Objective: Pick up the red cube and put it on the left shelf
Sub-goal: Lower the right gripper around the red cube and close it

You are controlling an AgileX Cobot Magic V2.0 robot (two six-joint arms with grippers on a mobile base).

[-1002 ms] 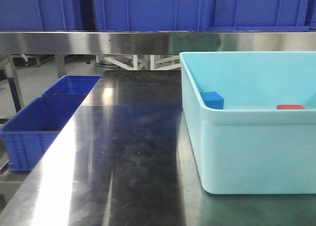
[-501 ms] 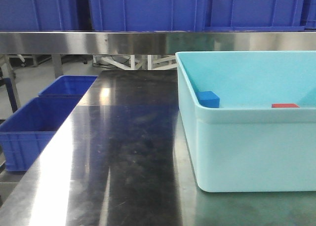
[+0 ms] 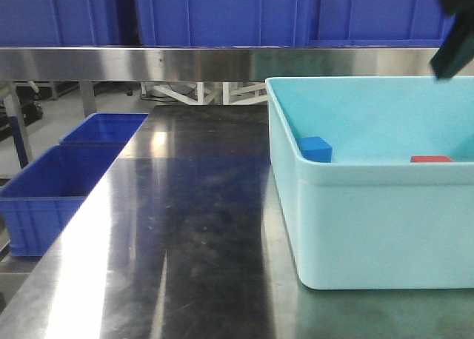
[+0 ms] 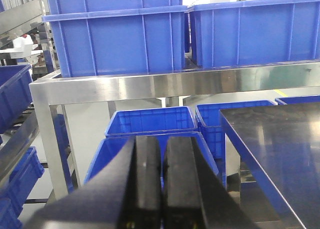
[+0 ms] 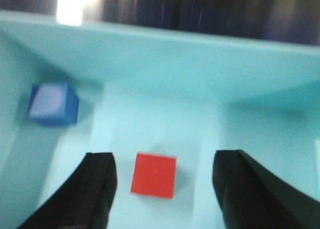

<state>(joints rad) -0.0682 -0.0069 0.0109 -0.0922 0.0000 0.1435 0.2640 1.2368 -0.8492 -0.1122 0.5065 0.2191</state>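
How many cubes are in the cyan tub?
2. The red cube lies on the tub floor below the open right pincer; the blue cube sits near the tub's left wall. Others may be hidden.

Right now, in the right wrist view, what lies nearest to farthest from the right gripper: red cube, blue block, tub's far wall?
1. red cube, below the open right gripper.
2. blue block, farther, at the view's left.
3. tub's far wall, beyond both.

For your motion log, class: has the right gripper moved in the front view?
Yes. The right gripper has come into view, top right, above the cyan tub.
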